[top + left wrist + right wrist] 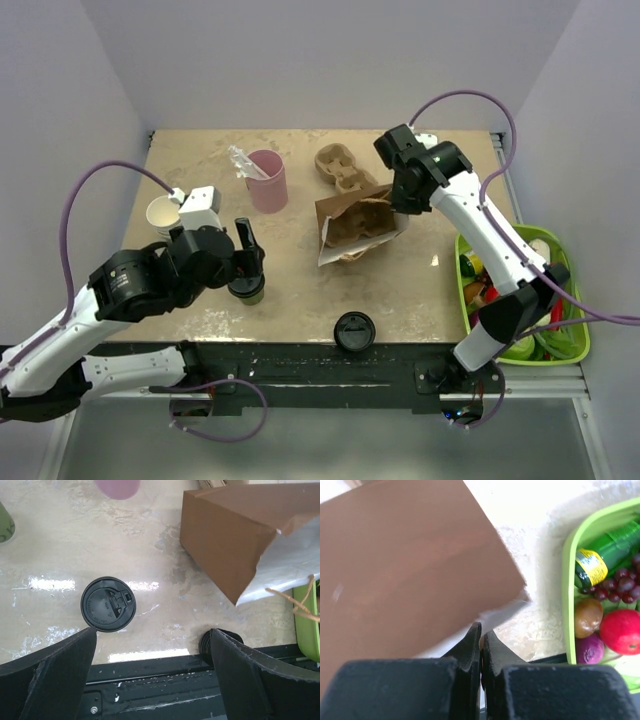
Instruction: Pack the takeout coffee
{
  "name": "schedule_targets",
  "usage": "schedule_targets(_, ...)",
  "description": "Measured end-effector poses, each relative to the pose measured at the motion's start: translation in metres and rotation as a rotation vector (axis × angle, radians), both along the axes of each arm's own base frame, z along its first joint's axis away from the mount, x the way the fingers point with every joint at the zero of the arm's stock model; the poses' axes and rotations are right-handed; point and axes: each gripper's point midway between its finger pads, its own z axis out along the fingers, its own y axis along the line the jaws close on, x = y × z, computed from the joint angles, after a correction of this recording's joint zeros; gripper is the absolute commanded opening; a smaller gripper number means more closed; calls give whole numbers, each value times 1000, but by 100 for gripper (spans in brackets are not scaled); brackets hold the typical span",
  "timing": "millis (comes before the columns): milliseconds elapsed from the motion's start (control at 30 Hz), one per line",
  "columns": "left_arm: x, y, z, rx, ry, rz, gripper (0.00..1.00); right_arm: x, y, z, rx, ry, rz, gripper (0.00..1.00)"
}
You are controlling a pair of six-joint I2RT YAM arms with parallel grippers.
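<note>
Right now my left gripper [154, 634] hangs wide open close by the takeout coffee [108, 604] — right gripper [481, 630] pressed shut at the edge of the brown bag [410, 565].

takeout coffee [248, 292]: olive-green sides, black lid | tumbler [268, 182]: pink | paper bag [360, 225]: brown outside, white inside | cup carrier [340, 168]: tan | tray [568, 595]: lime green | surface [300, 290]: beige, mottled with pale streaks | loose lid [354, 330]: black | bottle [600, 560]: green, yellow label | grapes [622, 582]: dark purple | left pincer [154, 632] and right pincer [481, 630]: black
</note>
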Motion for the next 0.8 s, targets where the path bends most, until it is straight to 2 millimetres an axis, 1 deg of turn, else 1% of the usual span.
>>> schedule_targets(33,-1,1,-2,3,3,2,100,2,2,1,6,-5,8,0)
schedule_targets(100,0,-2,-5,2,3,-7,100,1,6,5,25,-7,27,0)
schedule_targets(167,2,-16,-3,-26,-8,-54,100,-4,7,9,49,-8,44,0)
schedule_targets(233,4,-42,1,-84,-26,-139,100,-11,10,14,85,-10,65,0)
schedule_targets(300,6,-76,7,-153,-49,-246,99,-24,11,16,123,-1,91,0)
schedule_targets(333,7,-84,9,-165,-56,-266,99,-31,11,17,143,4,104,0)
schedule_targets(400,16,-109,7,-156,-50,-301,100,-45,11,20,180,11,129,0)
schedule_targets(467,27,-127,4,-135,-41,-305,100,-57,13,21,223,17,157,0)
schedule_targets(533,37,-144,-6,-110,-24,-305,100,-69,16,18,262,37,184,0)
schedule_targets(633,45,-150,-22,-77,6,-297,100,-86,23,9,319,84,219,0)
schedule_targets(733,52,-146,-22,-82,8,-275,100,-90,29,9,352,102,235,0)
schedule_targets(800,57,-144,-17,-102,-3,-265,100,-91,31,9,362,108,239,5)
